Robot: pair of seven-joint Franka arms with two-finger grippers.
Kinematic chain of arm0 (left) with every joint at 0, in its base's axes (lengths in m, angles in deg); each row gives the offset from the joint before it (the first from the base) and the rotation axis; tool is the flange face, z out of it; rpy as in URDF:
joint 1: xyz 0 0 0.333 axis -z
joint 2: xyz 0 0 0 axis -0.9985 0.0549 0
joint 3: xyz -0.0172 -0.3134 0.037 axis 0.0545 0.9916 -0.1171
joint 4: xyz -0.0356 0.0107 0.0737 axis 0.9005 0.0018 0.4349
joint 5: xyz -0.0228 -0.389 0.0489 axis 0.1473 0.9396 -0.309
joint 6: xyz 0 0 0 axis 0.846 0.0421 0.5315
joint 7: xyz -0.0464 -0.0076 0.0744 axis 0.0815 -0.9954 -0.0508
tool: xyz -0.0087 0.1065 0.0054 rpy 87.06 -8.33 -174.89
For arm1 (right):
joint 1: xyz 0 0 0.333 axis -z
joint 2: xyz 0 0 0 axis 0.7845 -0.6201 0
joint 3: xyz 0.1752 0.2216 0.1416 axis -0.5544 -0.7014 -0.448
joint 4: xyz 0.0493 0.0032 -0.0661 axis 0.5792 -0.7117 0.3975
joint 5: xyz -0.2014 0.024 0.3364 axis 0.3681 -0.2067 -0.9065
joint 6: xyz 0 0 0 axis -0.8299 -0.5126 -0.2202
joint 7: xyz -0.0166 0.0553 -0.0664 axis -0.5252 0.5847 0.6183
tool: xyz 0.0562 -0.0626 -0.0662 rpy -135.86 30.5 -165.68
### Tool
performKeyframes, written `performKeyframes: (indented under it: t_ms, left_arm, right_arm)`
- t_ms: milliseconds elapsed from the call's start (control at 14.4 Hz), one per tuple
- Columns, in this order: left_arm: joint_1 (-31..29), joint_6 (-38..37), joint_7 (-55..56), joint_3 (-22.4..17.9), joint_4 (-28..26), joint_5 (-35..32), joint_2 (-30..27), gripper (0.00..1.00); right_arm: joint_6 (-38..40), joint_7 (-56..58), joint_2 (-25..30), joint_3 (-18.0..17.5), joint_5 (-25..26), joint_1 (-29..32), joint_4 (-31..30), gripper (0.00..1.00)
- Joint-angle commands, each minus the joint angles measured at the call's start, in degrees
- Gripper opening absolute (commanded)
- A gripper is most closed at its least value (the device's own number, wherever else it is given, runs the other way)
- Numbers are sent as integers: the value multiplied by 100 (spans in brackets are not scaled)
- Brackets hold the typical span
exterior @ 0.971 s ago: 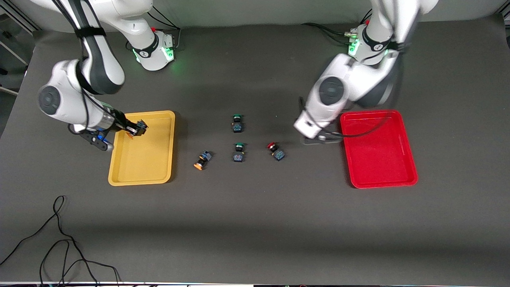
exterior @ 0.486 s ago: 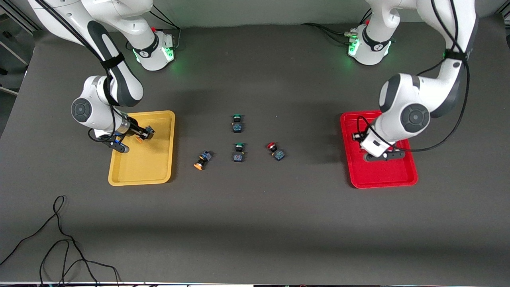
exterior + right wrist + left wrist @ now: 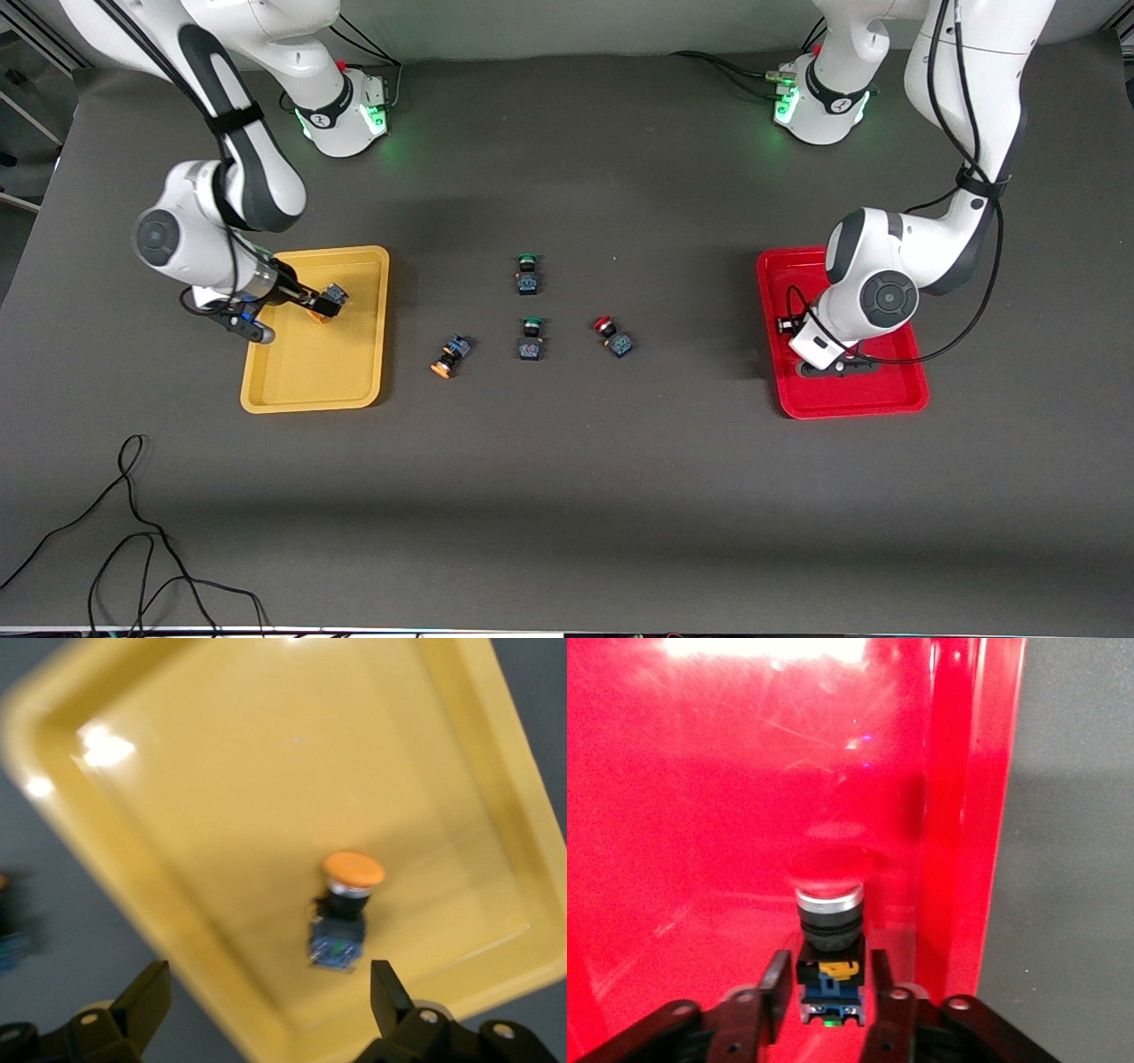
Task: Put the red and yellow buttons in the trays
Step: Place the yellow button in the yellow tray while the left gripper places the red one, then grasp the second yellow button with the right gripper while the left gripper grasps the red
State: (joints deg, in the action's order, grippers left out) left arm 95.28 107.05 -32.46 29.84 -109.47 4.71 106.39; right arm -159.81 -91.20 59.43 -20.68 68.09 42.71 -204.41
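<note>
My right gripper (image 3: pixel 314 303) hangs open over the yellow tray (image 3: pixel 310 403). An orange-yellow capped button (image 3: pixel 335 294) lies in that tray just off its fingertips. In the right wrist view the button (image 3: pixel 345 908) lies on the tray floor (image 3: pixel 266 771), and the gripper (image 3: pixel 268 979) is wide open. My left gripper (image 3: pixel 787 325) is low in the red tray (image 3: pixel 850 409). In the left wrist view a red-capped button (image 3: pixel 830 904) sits between its fingers (image 3: pixel 780 961) with a thin gap on each side, beside the tray wall (image 3: pixel 957 815). A second orange-yellow button (image 3: pixel 447 356) and a second red button (image 3: pixel 611 335) lie on the table between the trays.
Two green-capped switches (image 3: pixel 527 273) (image 3: pixel 531 338) lie mid-table between the loose orange-yellow and red buttons. A black cable (image 3: pixel 133 532) loops on the mat near the front camera, toward the right arm's end.
My right gripper let go of the orange-yellow button, which now lies in the yellow tray. My left arm swung from beside the red tray to over it and came down inside it.
</note>
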Motion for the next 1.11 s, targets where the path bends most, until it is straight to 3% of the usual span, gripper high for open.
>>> performKeyframes:
  t_ms: [0, 277, 416, 624, 832, 1040]
  left_arm:
    - [-96, -661, -183, 53, 287, -111, -122, 100]
    - [-52, -1796, -122, 106, 780, 12, -622, 100]
    - [79, -2000, 35, 115, 973, 536, -764, 100]
    - [605, -1922, 1253, 115, 1421, 908, -677, 100]
    - [1308, -1746, 2598, 106, 2027, 1171, -265, 100]
    - [1915, -1176, 4180, 106, 2476, 1120, 166, 100]
  right_arm:
    - [1196, -855, -8, -394, -99, -70, 1312, 100]
    - [1638, -2035, -447, -1107, -99, -87, 2536, 100]
    - [1586, -2431, -946, -1493, -38, -166, 2993, 100]
    - [1420, -3064, -1852, -1592, 269, -438, 3662, 100]
    - [578, -3302, -2512, -1697, 437, -544, 3497, 100]
    - [-284, -3329, -2794, -1697, 682, -553, 2979, 100]
